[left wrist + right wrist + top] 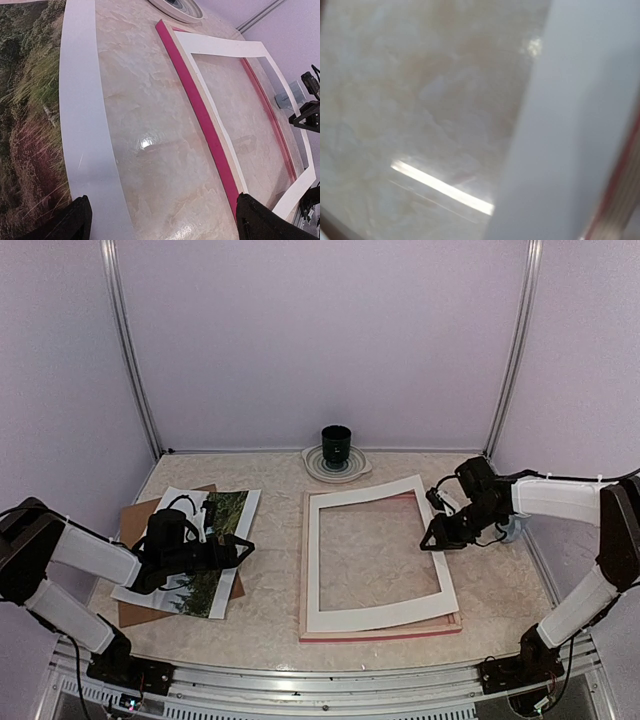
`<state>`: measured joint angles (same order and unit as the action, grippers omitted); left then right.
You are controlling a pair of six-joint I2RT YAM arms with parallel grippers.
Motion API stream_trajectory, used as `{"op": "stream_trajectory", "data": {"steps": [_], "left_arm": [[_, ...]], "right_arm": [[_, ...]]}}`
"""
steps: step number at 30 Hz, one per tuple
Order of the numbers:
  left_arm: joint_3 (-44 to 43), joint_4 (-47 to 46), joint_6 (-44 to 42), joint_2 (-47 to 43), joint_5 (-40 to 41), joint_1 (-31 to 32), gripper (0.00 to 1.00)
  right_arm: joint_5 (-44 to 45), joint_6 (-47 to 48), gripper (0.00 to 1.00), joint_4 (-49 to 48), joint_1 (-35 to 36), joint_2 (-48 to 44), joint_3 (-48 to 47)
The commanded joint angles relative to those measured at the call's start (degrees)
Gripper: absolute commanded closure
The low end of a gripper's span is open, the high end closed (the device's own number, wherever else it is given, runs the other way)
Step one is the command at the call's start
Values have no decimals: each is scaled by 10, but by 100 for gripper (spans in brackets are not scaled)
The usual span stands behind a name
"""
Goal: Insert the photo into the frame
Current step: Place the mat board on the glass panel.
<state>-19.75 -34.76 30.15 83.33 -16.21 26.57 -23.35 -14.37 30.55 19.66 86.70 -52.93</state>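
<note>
The photo (pixel 228 512), a landscape print with a white margin, lies at the left on a brown backing board (pixel 138 515). My left gripper (pixel 243 546) hovers low over the photo's right edge, jaws wide open and empty. In the left wrist view its fingertips (pixel 80 220) straddle the photo's margin (pixel 82 125) and bare table. The pink frame (pixel 380 634) lies flat in the middle and also shows in the left wrist view (pixel 200 110). A white mat board (pixel 380 615) lies askew on it. My right gripper (pixel 433 540) is at the mat's right edge (pixel 570 125); its fingers are hidden in the blurred wrist view.
A dark cup (pixel 336 443) stands on a round ribbed plate (pixel 352 472) at the back centre, just behind the frame. Walls with metal posts enclose the table on three sides. A small grey object (pixel 512 528) sits by the right arm.
</note>
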Motion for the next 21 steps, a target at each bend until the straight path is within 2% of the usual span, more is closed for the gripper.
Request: {"op": "stream_trajectory", "data": {"steps": [1, 8, 21], "left_arm": [[1, -17, 3, 1, -9, -4, 1], [1, -18, 3, 1, -9, -5, 1], [1, -14, 1, -1, -4, -5, 1]], "right_arm": [[25, 3, 62, 22, 6, 14, -16], [56, -2, 42, 42, 8, 11, -26], [163, -20, 27, 89, 19, -12, -48]]}}
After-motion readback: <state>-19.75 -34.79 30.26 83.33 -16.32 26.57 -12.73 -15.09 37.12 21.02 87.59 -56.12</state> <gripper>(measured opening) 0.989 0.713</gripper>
